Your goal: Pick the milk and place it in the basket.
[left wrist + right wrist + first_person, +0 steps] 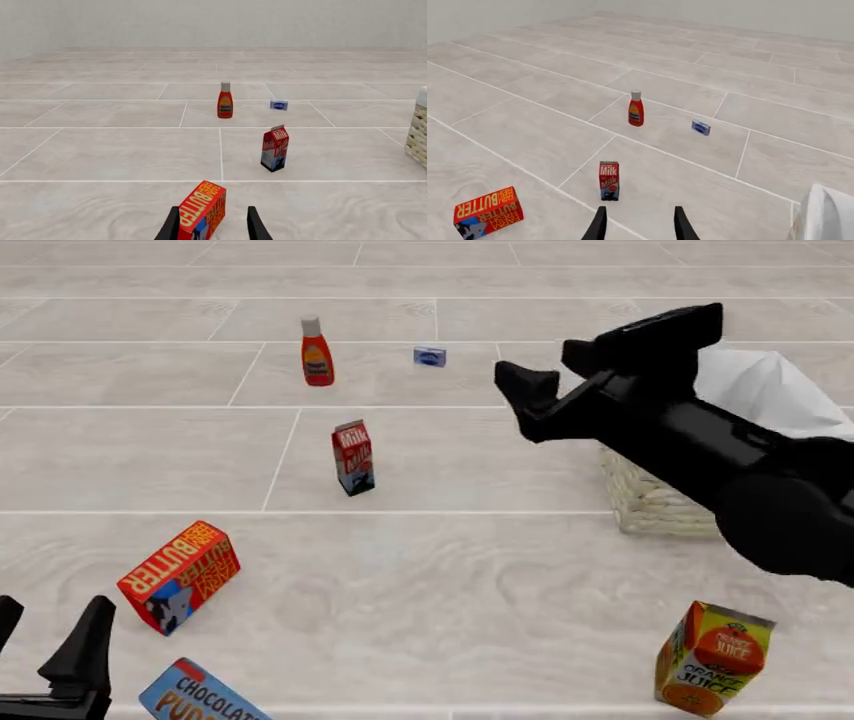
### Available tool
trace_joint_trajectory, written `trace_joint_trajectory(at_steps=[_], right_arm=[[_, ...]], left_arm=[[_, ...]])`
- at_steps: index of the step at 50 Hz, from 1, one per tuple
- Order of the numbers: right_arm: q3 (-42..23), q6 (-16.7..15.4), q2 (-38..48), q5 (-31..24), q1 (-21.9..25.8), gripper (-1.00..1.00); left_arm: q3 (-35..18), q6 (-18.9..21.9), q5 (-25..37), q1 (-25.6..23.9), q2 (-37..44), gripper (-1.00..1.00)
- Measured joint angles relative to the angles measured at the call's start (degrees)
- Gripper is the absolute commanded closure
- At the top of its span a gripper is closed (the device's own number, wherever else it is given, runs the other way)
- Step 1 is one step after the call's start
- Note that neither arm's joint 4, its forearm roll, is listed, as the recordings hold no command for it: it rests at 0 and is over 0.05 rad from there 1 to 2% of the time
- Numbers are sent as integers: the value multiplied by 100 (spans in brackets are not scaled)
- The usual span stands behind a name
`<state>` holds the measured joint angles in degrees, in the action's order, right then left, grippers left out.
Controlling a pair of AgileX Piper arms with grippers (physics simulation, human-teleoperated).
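Nearest the camera, the left end effector (47, 660) sits low at the near left desk edge, fingers apart and empty, beside a chocolate pudding box (200, 695). An orange juice carton (714, 658) stands at near right. A tilted butter box (179, 575) lies just ahead of the left end effector. At mid-desk the milk (352, 457) stands upright and untouched, well apart from both arms. To its right is the basket (654, 502), with the right end effector (554, 390) raised above its left side, fingers apart, holding nothing. Farthest are a red sauce bottle (316, 353) and a small blue packet (429, 357).
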<state>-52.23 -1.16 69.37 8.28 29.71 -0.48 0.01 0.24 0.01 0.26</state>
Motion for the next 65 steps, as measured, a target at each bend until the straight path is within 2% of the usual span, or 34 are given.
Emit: trace_joint_trajectory(at_steps=[14,31,44,65], right_arm=[[-2530,271,2222,-882,607,-100],[-5100,321,4398,-1862,834,-100],[-6442,306,5573,-2335,730,-100],[-7888,451,6990,-2752,561,-100]], left_arm=[[-1,0,2,0,0,-100],[-2,0,2,0,0,-100],[-2,0,2,0,0,-100],[-2,0,2,0,0,-100]])
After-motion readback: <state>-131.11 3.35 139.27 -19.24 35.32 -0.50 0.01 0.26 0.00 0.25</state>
